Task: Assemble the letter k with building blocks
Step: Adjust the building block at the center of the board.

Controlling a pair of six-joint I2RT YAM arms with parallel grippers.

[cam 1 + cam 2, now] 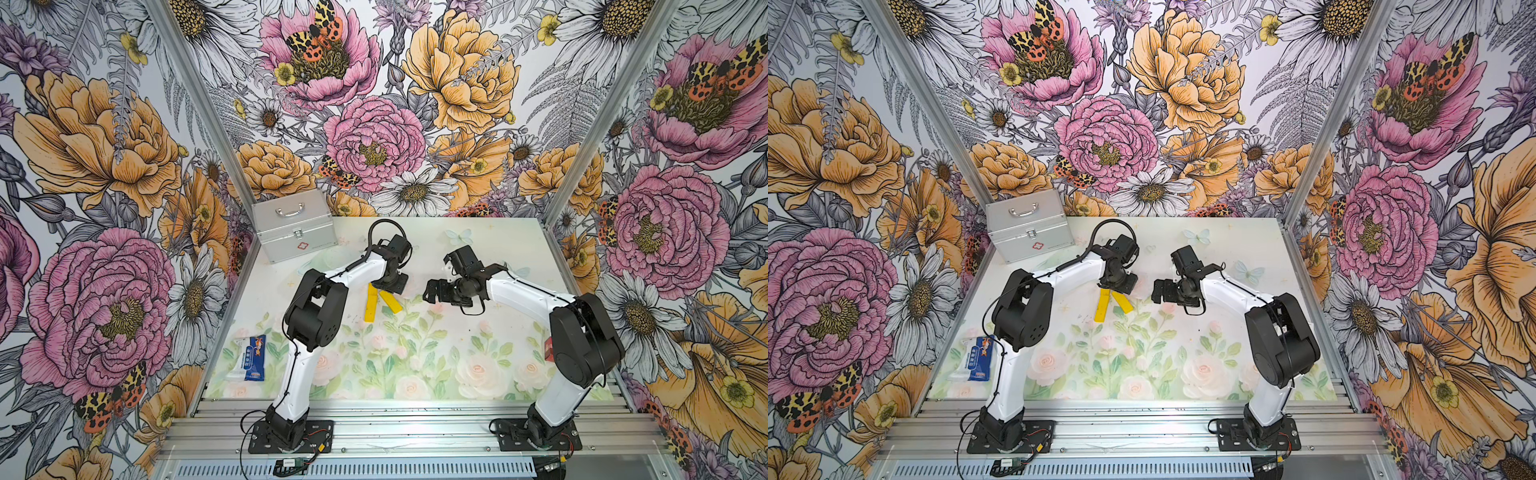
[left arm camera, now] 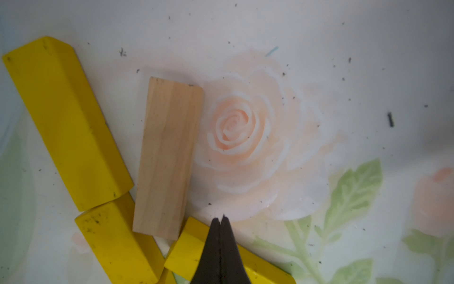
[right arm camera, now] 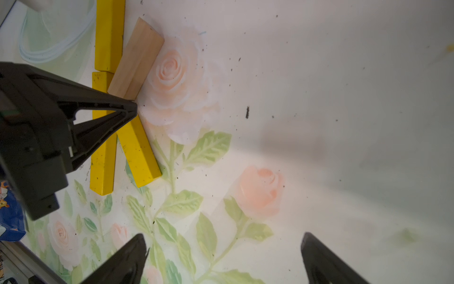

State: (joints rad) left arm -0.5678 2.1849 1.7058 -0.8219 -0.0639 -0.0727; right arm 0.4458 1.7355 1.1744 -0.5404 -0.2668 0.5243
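K nearly done. L gripper tips pressed together, empty, at junction; R gripper spread. Next you nudge tan block snug to stem, sparing 5 o'clock arm.

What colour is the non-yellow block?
That block is tan bare wood; the left wrist view shows it best.

my right hand: spread wide, well apart from tan block | my left hand: tips together, just beside tan block's end | yellow stem: touching tan block | yellow diagonal block: near tan block
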